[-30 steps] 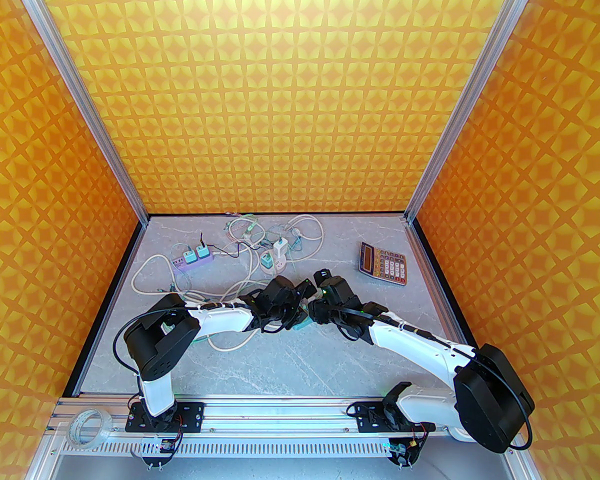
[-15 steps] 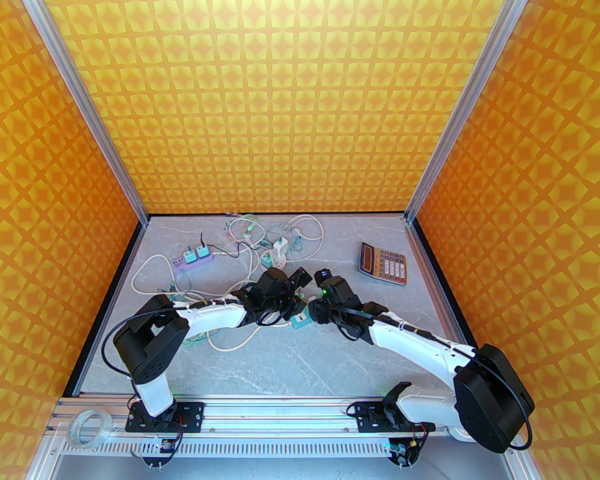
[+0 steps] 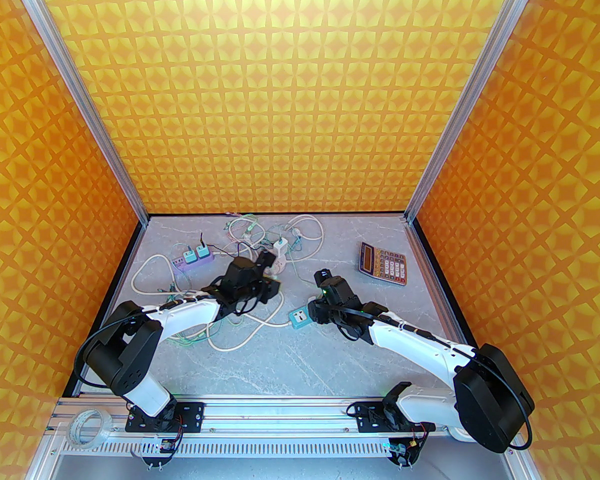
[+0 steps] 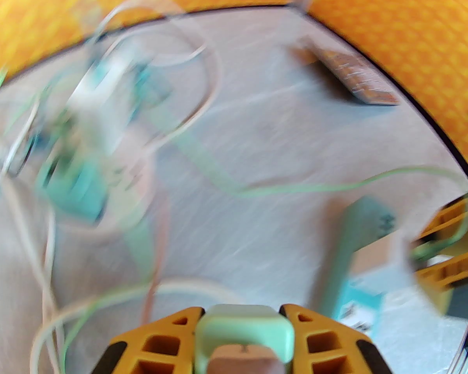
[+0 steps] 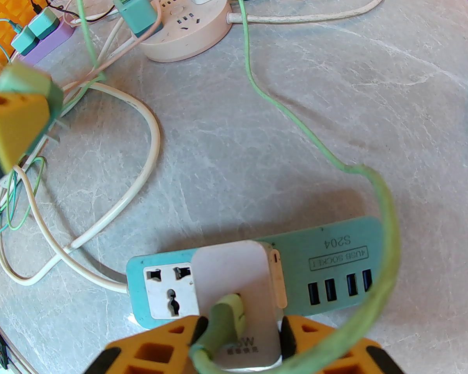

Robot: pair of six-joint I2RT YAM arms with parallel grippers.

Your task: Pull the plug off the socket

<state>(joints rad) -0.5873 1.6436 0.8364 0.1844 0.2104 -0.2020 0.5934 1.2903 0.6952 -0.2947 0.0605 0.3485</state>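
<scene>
Left gripper [image 4: 241, 314] is clamping the green plug [image 5: 23, 82], holding it clear with prongs bare — well apart from the teal power strip [image 5: 335, 255]. Right gripper [image 5: 240, 325] is pinching the white charger [image 5: 234, 271] sitting in that strip. Pull-off is looking done — release remaining, I judge.

The socket strip [image 3: 299, 318] lies centrally, round socket [image 5: 187, 37] behind it, calculator [image 3: 383, 264] back right, second strip [image 5: 50, 43] back left
</scene>
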